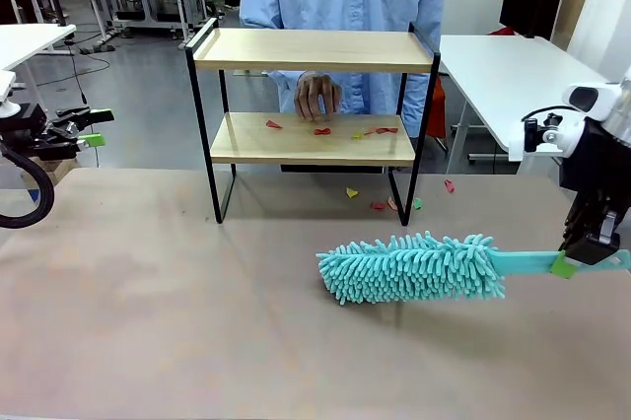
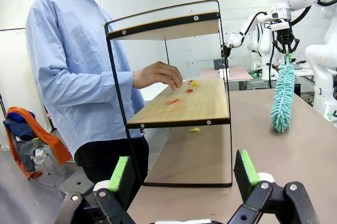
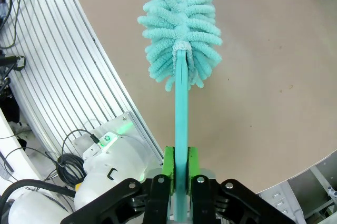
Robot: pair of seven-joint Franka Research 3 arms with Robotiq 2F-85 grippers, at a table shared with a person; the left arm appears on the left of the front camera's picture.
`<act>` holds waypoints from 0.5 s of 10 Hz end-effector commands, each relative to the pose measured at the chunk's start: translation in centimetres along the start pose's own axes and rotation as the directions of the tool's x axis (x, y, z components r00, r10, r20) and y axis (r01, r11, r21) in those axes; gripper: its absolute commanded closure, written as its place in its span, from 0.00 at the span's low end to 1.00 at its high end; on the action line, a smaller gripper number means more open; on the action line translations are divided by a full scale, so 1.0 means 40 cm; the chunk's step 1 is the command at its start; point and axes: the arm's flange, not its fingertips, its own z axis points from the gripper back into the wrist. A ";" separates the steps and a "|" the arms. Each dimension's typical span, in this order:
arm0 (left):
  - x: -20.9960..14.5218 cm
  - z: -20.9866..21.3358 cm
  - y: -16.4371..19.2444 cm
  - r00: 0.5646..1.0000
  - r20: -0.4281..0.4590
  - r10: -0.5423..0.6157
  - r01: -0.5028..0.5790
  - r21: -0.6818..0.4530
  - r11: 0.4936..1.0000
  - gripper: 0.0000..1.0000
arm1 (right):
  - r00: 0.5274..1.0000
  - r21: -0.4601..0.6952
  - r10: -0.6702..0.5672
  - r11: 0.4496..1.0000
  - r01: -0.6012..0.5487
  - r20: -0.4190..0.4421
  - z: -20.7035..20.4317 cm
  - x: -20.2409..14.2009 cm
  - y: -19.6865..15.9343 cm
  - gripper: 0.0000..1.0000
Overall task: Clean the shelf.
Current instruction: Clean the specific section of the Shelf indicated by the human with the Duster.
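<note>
Flagging risks, biggest first. Shelf [image 1: 311,50] at far-centre of counter [image 1: 148,341], light frame on thin black legs: risk of sliding or tipping it with a hard push against a board edge or upright. Person's hand [image 1: 317,95] at far edge of lower board, fingers down over it: risk of contact on any sweep carried straight through to far side. Duster [image 1: 409,267] clamped partway along handle in right claw [image 1: 589,252], head pointing left, low over counter near-right of shelf; can't tell if touching. Long lever off a small grip: risk of twisting in the pads once head drags. Left claw [image 1: 89,129] spread wide, holding nothing, parked at left edge, well apart from shelf. Scraps [image 1: 321,131] on lower board, more on counter by right legs: risk of flicking them off far edge toward person.

Room: wide open counter near and left of shelf; near face open between front uprights; tight-looking slot between boards; right front leg likeliest snag.
</note>
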 end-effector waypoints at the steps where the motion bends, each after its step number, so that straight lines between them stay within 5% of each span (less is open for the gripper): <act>1: 0.008 -0.002 -0.006 1.000 -0.004 -0.009 0.009 -0.008 1.000 0.00 | 1.000 -0.003 0.001 1.000 -0.001 0.000 0.005 0.000 0.005 0.87; 5: 0.008 -0.002 -0.006 1.000 -0.004 -0.009 0.009 -0.008 1.000 0.00 | 1.000 -0.003 0.001 1.000 -0.001 0.000 0.005 0.000 0.005 0.87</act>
